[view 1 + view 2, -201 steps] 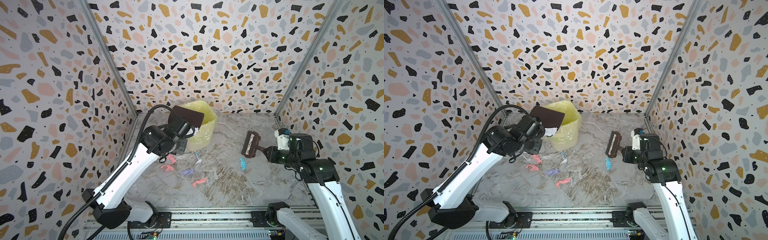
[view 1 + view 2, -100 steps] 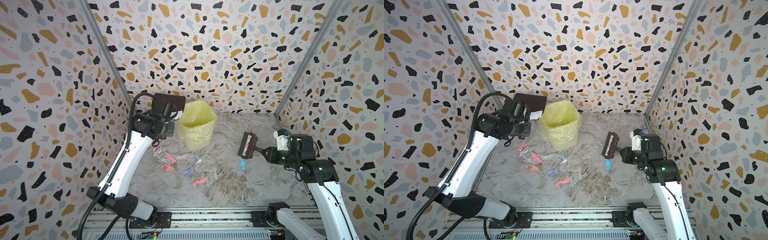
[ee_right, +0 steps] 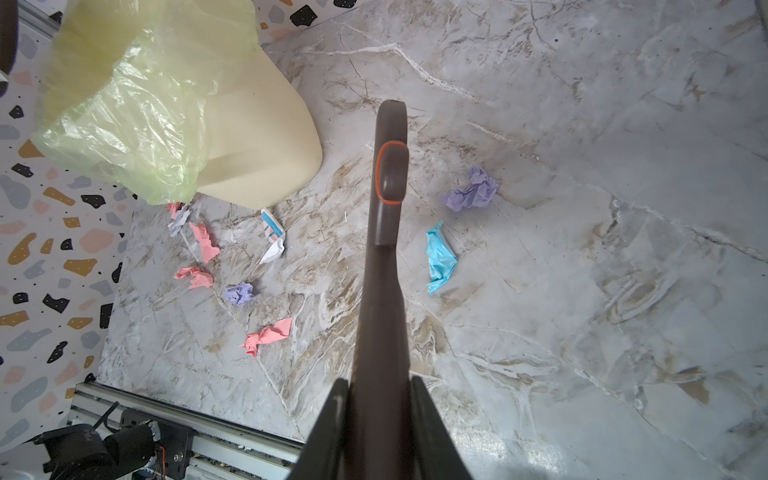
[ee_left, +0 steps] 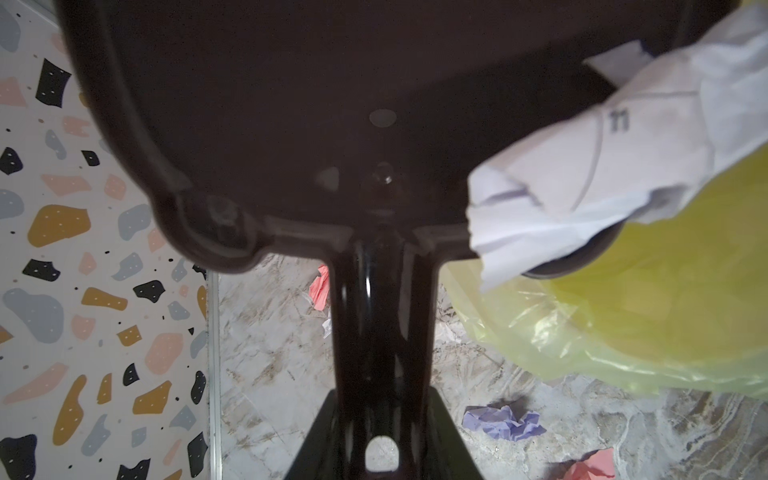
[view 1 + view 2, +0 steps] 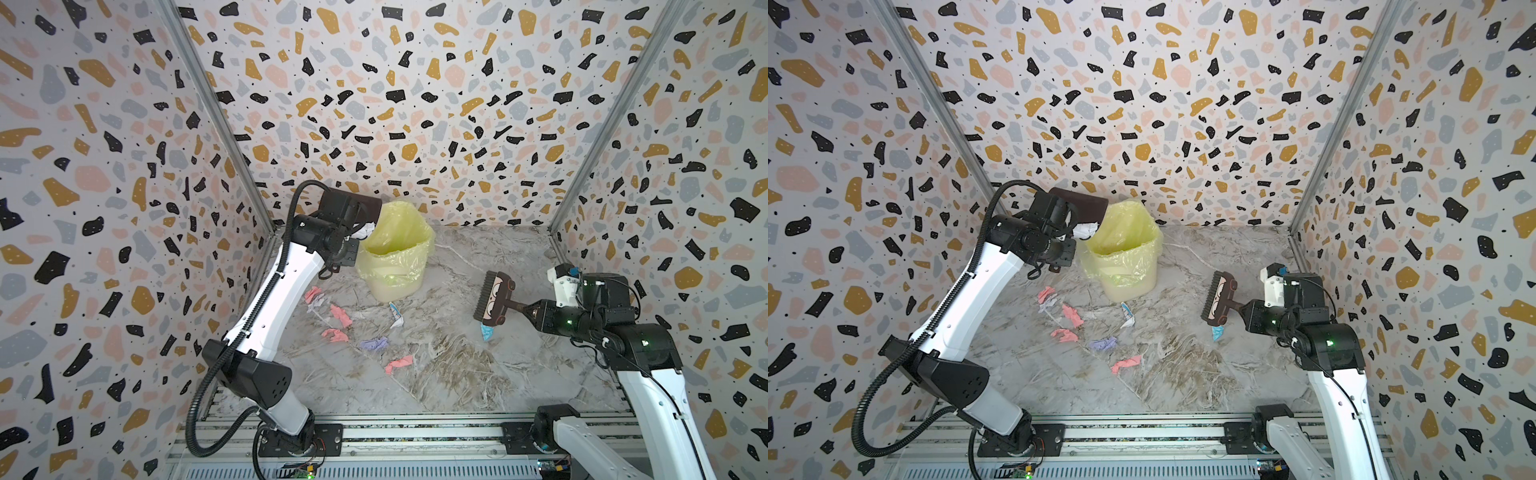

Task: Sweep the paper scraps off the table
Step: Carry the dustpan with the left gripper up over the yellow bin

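On the surface (image 5: 498, 395) beside the bin (image 5: 395, 286), scraps (image 5: 333, 335) lie scattered. They look featherlight, crumpled and apt to skitter, so better pushed with bristles than pinched. Left fingers (image 4: 316, 440) clamp the dustpan (image 4: 332, 104) handle; right fingers (image 3: 332, 428) clamp the brush (image 5: 492, 301) handle.

The right gripper (image 3: 378, 382) squeezes a brown handle (image 3: 382, 291). Pink, purple and blue paper scraps (image 3: 440, 257) lie on the table (image 3: 623, 166), most near the bin (image 3: 257, 137) by its edge.
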Available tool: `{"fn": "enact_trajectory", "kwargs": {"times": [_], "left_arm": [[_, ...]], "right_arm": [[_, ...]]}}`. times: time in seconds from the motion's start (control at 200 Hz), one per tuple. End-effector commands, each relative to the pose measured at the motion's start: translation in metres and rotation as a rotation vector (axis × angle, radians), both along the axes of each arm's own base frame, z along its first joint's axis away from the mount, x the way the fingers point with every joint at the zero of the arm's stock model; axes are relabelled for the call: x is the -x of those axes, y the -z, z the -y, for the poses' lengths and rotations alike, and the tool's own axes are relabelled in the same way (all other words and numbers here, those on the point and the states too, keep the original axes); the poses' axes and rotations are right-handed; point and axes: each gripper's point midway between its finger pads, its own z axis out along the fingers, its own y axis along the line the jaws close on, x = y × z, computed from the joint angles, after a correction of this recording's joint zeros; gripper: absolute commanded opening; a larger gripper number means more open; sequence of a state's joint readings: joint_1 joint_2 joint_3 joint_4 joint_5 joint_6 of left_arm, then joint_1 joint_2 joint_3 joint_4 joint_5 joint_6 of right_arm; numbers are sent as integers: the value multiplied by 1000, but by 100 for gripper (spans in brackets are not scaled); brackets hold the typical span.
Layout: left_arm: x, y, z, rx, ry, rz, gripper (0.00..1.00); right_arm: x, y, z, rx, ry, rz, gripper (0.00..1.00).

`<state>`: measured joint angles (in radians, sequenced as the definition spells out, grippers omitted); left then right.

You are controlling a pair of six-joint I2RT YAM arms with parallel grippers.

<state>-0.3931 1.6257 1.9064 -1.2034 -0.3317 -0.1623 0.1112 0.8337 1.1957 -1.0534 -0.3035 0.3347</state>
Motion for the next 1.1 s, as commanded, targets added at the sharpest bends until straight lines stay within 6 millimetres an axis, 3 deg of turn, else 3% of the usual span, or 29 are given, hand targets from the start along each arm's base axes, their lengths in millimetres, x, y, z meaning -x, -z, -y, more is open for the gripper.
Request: {"fn": "enact_trajectory", "kwargs": {"times": [0.0,0.21,0.671,0.886,0.991,1.091], "left_arm": [[-6,-7,-7,-56,-5,23,0],[-11,3,-6,-147,19,-10,0],[-21,-12,10,-362,99,34,0],[-19,-25,3,-558,163,51,0],[-16,-35,14,-713,233,77,0],[-16,-29,27,-882,300,63,0]], "right_arm": [[1,-10,-4,-21,-20,27,0],[1,-7,-5,-20,-34,11,0],[8,4,-7,-33,-46,-36,0],[11,9,-7,-31,-47,-57,0],[12,12,-8,-32,-52,-71,0],[12,14,-9,-34,-61,-79,0]]}}
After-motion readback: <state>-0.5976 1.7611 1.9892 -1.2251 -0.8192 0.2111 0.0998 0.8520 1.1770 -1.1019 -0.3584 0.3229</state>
